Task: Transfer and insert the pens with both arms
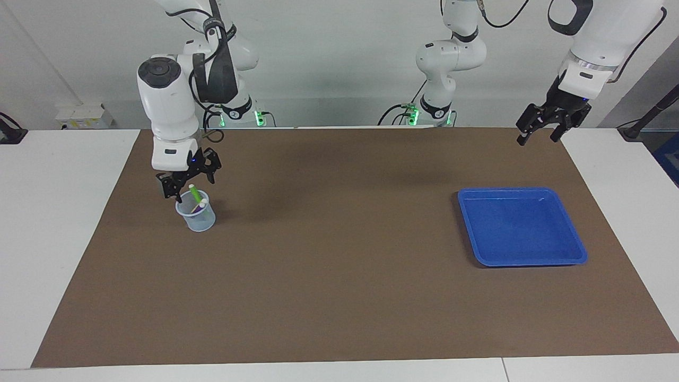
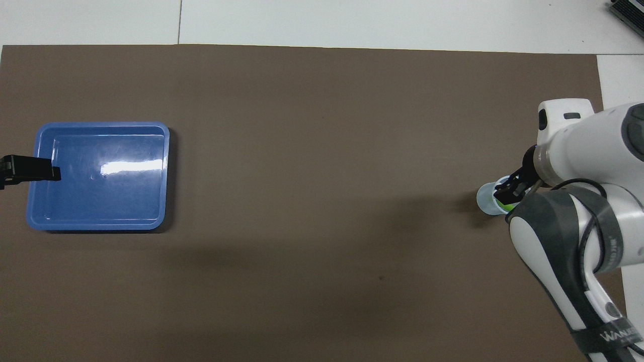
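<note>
The slim bright green marker pen [image 1: 194, 192] with its whitish tip stands tilted in the small translucent pale-blue plastic cup [image 1: 197, 217], a purple pen [image 1: 197, 208] beside it, toward my right arm's end of the matte brown table mat [image 1: 339, 297]. My right gripper [image 1: 189, 182] hangs just over the cup's rim, black fingers spread, pinching nothing. My left gripper [image 1: 540, 127] waits in the air over the mat's edge near the glossy blue rectangular tray [image 1: 578, 249] with rounded corners, its fingers spread too.
</note>
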